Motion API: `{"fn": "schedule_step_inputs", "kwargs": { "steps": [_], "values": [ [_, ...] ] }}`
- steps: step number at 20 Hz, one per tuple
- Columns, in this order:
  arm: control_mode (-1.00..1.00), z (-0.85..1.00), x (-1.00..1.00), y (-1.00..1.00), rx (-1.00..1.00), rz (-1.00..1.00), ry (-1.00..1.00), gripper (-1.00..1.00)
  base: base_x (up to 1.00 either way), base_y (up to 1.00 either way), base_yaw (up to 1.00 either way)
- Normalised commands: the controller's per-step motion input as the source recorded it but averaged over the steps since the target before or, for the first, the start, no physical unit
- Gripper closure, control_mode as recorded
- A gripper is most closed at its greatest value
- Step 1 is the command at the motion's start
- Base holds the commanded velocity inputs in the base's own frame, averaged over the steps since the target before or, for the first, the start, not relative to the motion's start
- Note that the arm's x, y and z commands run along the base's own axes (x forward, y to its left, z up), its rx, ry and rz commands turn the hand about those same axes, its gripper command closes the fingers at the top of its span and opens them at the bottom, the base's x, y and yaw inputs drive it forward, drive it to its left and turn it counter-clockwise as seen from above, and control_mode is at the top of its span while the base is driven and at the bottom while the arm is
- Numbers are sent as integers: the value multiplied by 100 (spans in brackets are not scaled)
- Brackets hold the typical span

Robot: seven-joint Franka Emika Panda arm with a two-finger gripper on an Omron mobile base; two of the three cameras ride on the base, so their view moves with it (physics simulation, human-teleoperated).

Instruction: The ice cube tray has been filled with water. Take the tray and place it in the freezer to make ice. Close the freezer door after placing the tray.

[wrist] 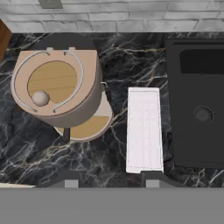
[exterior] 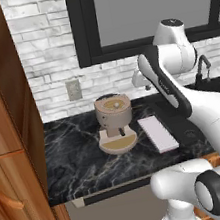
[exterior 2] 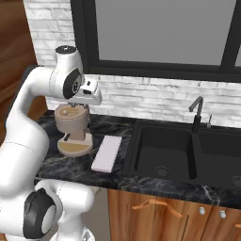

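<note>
I read the jaws as spread wide and holding nothing; in my hand view the gripper (wrist: 109,181) hangs above the counter, its right tip in line with the near end of the ice cube tray (wrist: 144,130) and its left tip off to the left of the tray. The tray is a thin, pale pinkish-white rectangle with a faint grid of cells and a slight rim. It lies flat on the black marble counter (exterior: 79,157), between the round tan coffee machine (wrist: 59,87) and the black sink (exterior 2: 164,150), touching neither.
</note>
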Motion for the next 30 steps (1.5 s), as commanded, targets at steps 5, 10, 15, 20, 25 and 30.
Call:
{"fn": "schedule_step_inputs", "kwargs": {
  "steps": [5,10,15,20,25,30],
  "values": [
    [-100,-6,-13,-13,1,-2,-2,-100,0,0,0],
    [-100,-28,-27,-54,12,-6,-5,-100,0,0,0],
    [-100,-37,-20,-56,17,-2,-1,-100,0,0,0],
    [-100,-54,-15,-40,16,0,0,-100,0,0,0],
    [-100,-66,-10,-34,12,-2,0,-100,0,0,0],
    [-100,-56,0,-26,17,-4,0,-100,0,0,0]
  ]
}}
